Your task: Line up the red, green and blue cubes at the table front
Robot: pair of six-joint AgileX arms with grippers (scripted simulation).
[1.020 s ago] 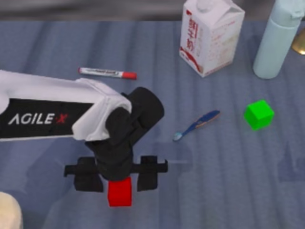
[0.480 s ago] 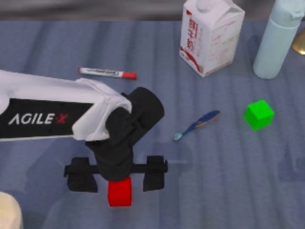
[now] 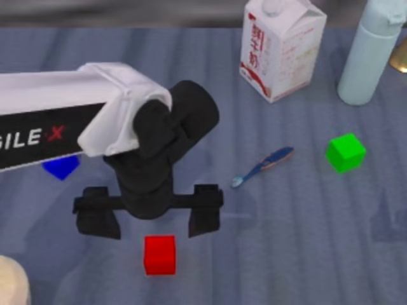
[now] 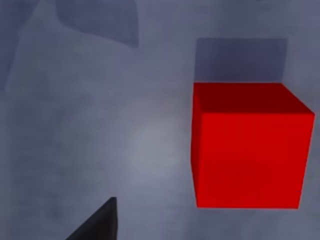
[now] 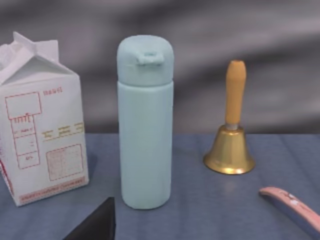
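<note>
The red cube rests alone on the table near its front edge, left of centre. My left gripper hovers just behind and above it, open wide, with nothing between its fingers. In the left wrist view the red cube sits free on the cloth, with one dark fingertip well apart from it. The blue cube peeks out from under the left arm at the left. The green cube lies at the right. My right arm is outside the top view.
A milk carton, a pale blue bottle and a brass bell stand at the back right. A slim blue spoon lies mid-table. A cream object sits at the front left corner.
My left gripper has opened wider and risen off the red cube, which stays on the table. The arm swung back, uncovering the blue cube and hiding the marker.
</note>
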